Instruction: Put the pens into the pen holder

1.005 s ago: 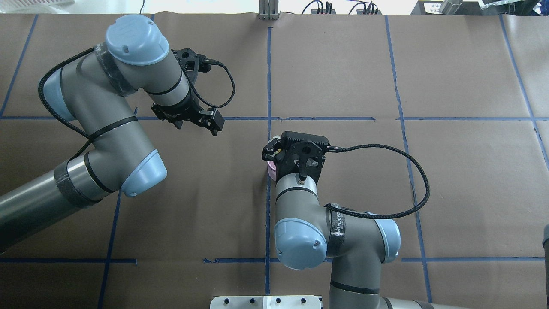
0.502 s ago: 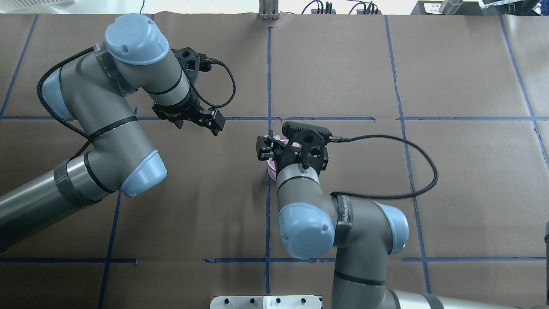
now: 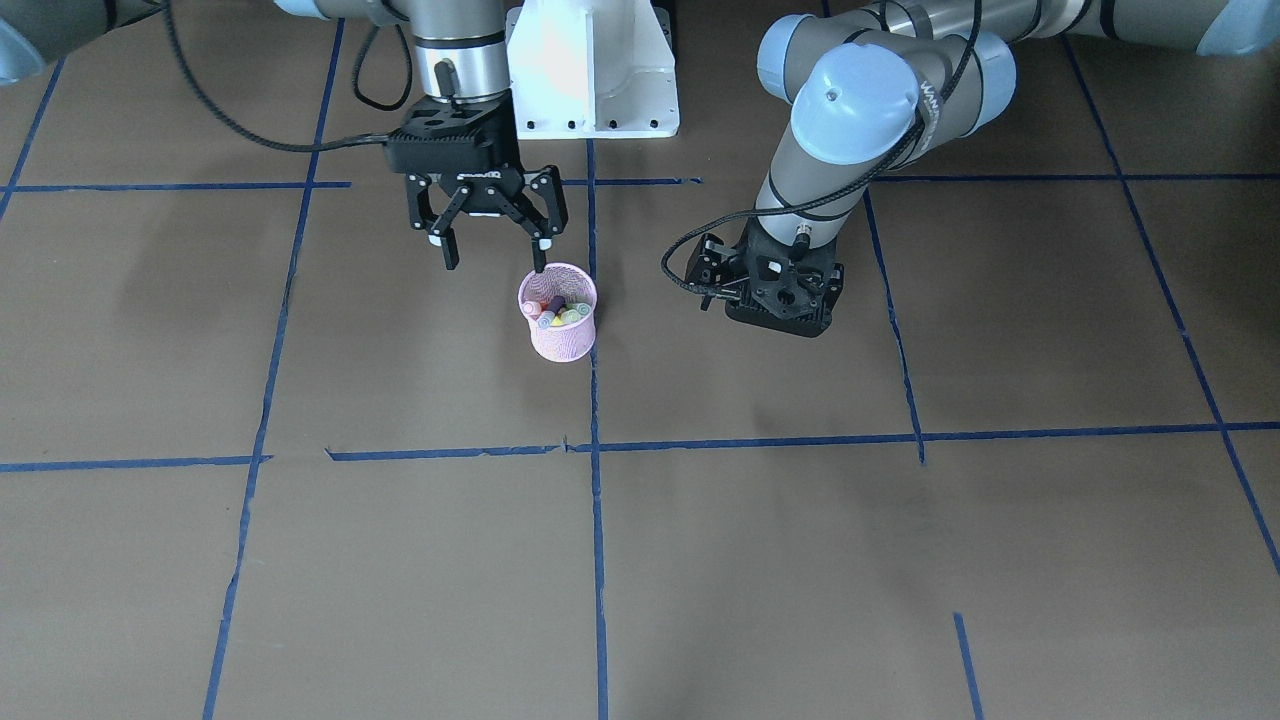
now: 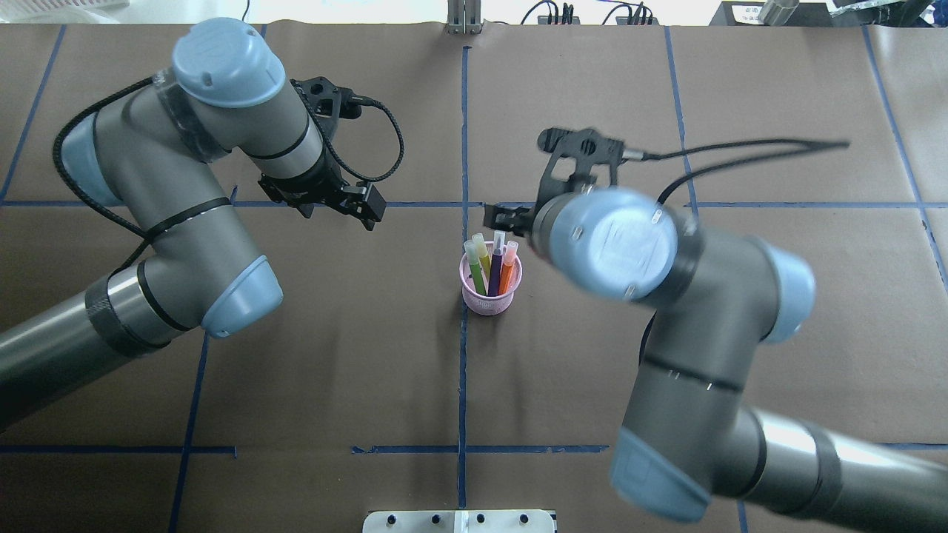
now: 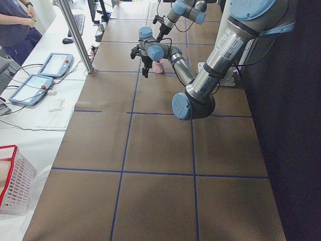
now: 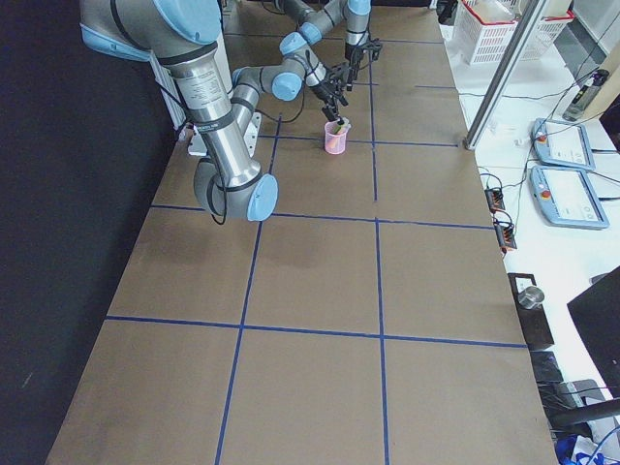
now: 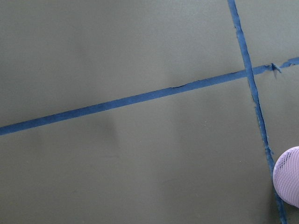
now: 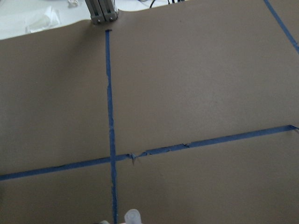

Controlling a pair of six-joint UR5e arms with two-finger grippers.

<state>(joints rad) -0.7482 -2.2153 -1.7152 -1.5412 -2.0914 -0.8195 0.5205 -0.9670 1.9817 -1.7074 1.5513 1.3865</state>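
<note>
The pink mesh pen holder (image 4: 490, 297) stands at the table's centre by the blue tape cross; it also shows in the front view (image 3: 560, 335). Several pens (image 4: 495, 268) in green, yellow, purple and orange stand in it, pale caps up, and show in the front view (image 3: 556, 310). My right gripper (image 3: 495, 264) is open and empty, just behind the holder's rim; overhead it (image 4: 498, 217) is blurred. My left gripper (image 4: 363, 206) hovers to the holder's left, open. The holder's edge (image 7: 288, 183) shows in the left wrist view.
Brown paper with blue tape lines (image 4: 464, 133) covers the table. The white robot base (image 3: 592, 70) sits at the near edge. A metal post (image 4: 464, 16) stands at the far edge. No loose pens lie on the table in view.
My right arm has swung up and back to the right from above the holder, uncovering the holder and its pens. My left arm has barely moved.
</note>
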